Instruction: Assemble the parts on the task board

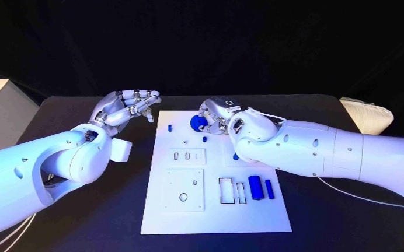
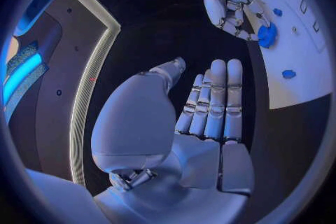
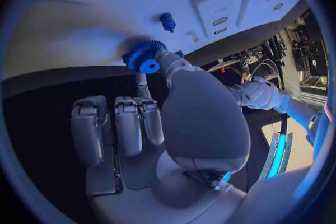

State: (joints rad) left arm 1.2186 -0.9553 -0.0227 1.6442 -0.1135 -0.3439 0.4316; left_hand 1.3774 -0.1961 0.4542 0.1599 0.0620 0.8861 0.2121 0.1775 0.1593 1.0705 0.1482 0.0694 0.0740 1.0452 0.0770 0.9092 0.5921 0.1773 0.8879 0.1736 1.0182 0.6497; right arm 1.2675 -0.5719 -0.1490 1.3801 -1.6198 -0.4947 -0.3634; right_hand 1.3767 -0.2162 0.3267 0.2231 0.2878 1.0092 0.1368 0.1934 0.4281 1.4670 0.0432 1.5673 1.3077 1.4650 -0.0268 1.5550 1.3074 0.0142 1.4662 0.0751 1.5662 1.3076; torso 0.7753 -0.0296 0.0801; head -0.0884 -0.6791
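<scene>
The white task board (image 1: 215, 211) lies in the middle of the black table. Near its far edge, my right hand (image 1: 222, 115) pinches a blue gear (image 1: 198, 123) between thumb and a finger, low over the board; the gear also shows in the right wrist view (image 3: 145, 56) and the left wrist view (image 2: 266, 35). My left hand (image 1: 126, 107) hovers open beside the board's far left corner, fingers (image 2: 218, 98) straight and holding nothing. A small blue peg (image 1: 169, 128) stands left of the gear. Two blue cylinders (image 1: 255, 181) lie side by side at the board's near right.
The board carries two raised white plates with holes (image 1: 184, 189) and rectangular slot frames (image 1: 227, 189). Small blue pieces (image 1: 207, 140) sit near the board's middle. A white bundle (image 1: 367, 114) lies at the table's far right. Bare black table (image 1: 84, 223) surrounds the board.
</scene>
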